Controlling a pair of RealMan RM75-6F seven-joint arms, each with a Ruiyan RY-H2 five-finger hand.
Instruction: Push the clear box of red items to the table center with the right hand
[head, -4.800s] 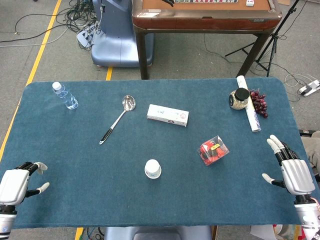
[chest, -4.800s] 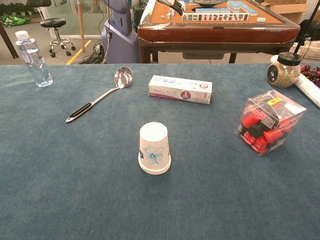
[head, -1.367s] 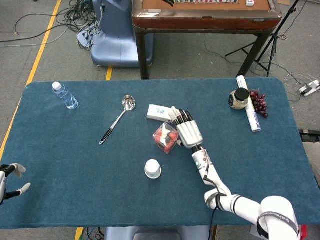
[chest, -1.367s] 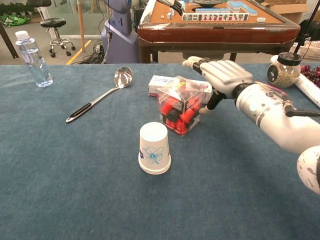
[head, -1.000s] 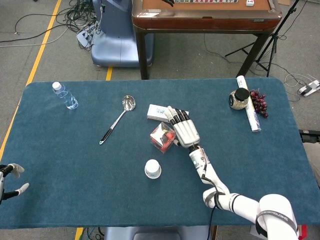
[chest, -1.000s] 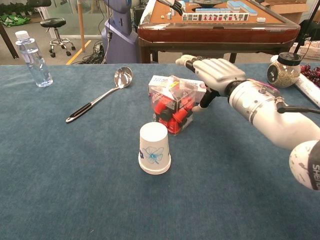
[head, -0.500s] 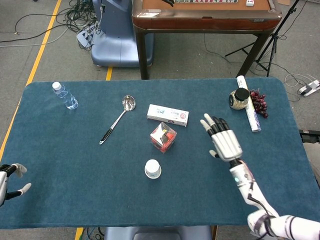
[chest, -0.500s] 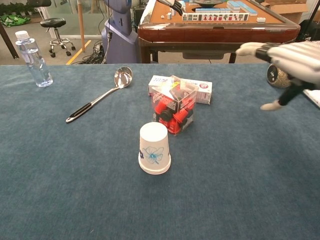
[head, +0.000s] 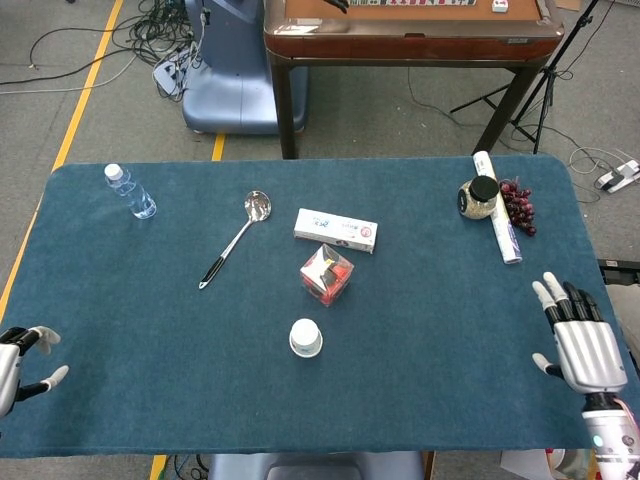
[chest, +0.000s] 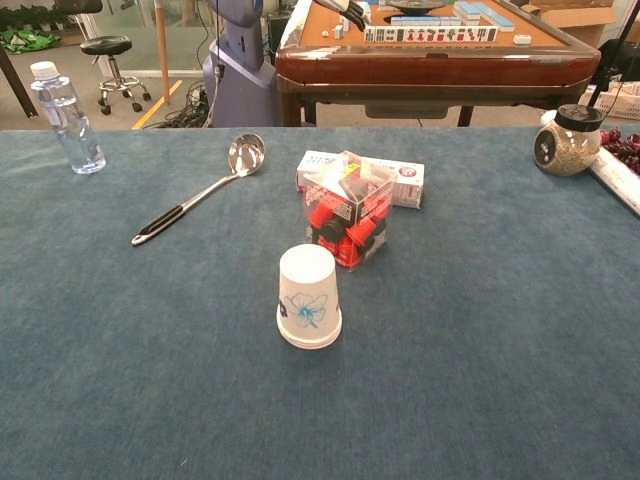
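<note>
The clear box of red items (head: 326, 274) (chest: 346, 212) stands near the middle of the blue table, just in front of the white carton (head: 336, 230) (chest: 362, 178) and behind the upturned paper cup (head: 305, 337) (chest: 308, 297). My right hand (head: 583, 341) is open at the table's right front edge, far from the box, fingers spread and holding nothing. At the left front edge my left hand (head: 18, 362) shows only in part, fingers apart and empty. Neither hand appears in the chest view.
A ladle (head: 237, 237) (chest: 196, 190) lies left of the carton and a water bottle (head: 130, 190) (chest: 66, 116) stands at the far left. A jar (head: 479, 197) (chest: 564, 138), grapes (head: 520, 205) and a wrapped roll (head: 497, 207) sit at the far right.
My right hand has drawn back from mid-table to the right front edge, out of the chest view. The clear box stays by the carton. The left hand has barely moved.
</note>
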